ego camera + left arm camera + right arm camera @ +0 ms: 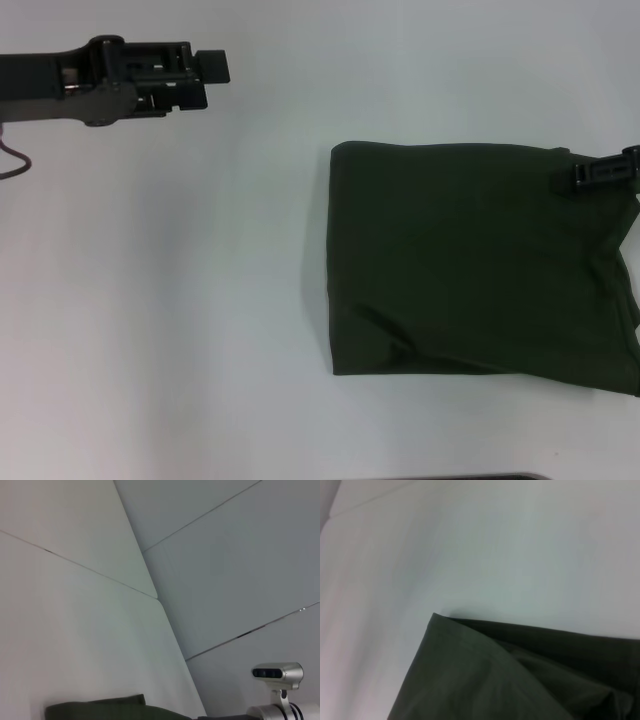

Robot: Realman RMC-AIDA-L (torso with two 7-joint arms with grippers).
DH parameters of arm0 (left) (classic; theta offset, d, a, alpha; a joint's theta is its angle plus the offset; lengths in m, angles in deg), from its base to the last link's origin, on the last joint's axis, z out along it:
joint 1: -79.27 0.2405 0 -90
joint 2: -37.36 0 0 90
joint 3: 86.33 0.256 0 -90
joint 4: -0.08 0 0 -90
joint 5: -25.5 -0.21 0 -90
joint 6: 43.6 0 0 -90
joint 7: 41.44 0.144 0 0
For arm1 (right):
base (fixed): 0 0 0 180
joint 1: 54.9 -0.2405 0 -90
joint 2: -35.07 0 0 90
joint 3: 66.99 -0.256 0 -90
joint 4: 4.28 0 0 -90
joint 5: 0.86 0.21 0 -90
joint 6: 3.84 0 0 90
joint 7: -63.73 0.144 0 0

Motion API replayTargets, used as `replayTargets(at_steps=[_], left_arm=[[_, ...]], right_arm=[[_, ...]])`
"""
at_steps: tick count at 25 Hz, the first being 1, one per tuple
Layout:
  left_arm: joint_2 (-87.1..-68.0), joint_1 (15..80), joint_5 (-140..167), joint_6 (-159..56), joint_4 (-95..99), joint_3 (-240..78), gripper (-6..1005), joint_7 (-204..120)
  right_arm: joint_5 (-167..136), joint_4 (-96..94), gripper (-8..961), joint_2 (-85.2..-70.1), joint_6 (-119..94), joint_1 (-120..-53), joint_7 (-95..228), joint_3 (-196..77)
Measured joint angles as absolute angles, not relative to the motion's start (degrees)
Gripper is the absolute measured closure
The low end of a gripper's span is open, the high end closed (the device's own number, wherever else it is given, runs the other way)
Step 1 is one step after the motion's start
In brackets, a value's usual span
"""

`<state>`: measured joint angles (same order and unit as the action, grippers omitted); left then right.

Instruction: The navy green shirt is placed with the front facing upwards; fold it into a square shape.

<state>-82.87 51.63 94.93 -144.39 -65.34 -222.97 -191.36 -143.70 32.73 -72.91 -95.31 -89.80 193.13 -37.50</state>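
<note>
Folded shirt (470, 265) on table (180, 320), right side; left gripper (215, 66) far-left.

Black boxy left pincer (215, 66), thin cable (15, 160)

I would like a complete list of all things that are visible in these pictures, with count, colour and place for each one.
dark olive-green cotton shirt: one, dark green, folded into a near-square shape, lying flat on the right half of the table.
white table: one, white, under everything.
silver-grey camera on the right robot arm: one, silver with a dark front, beyond the table edge, seen in the left wrist view.
left gripper: one, black, above the far left of the table, away from the shirt.
right gripper: one, black, at the shirt's far right corner.
</note>
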Motion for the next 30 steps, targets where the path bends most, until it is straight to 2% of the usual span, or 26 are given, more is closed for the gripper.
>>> replayTargets(at_steps=[8,19,25,29,30], left_arm=[[-82.95,51.5,94.9,-144.4,-65.1,-222.5,367,-191.2],[-83.20,51.3,93.8,-144.2,-65.0,-222.3,367,-191.2],[-83.22,51.1,93.7,-144.1,-65.0,-222.3,367,-191.2],[-83.22,51.1,93.7,-144.1,-65.0,-222.3,367,-191.2],[-83.22,51.1,93.7,-144.1,-65.0,-222.3,367,-191.2]], right_arm=[[-143.8,32.7,199,-73.27,-93.7,-90.0,194.3,-36.0],[-143.6,34.1,413,-73.31,-94.7,-90.1,195.3,-35.9],[-143.1,37.4,657,-73.22,-97.8,-90.3,198.1,-36.4],[-141.9,38.2,882,-73.08,-98.2,-90.3,198.9,-36.5],[-141.7,38.2,888,-73.04,-98.1,-90.3,198.9,-36.5]])
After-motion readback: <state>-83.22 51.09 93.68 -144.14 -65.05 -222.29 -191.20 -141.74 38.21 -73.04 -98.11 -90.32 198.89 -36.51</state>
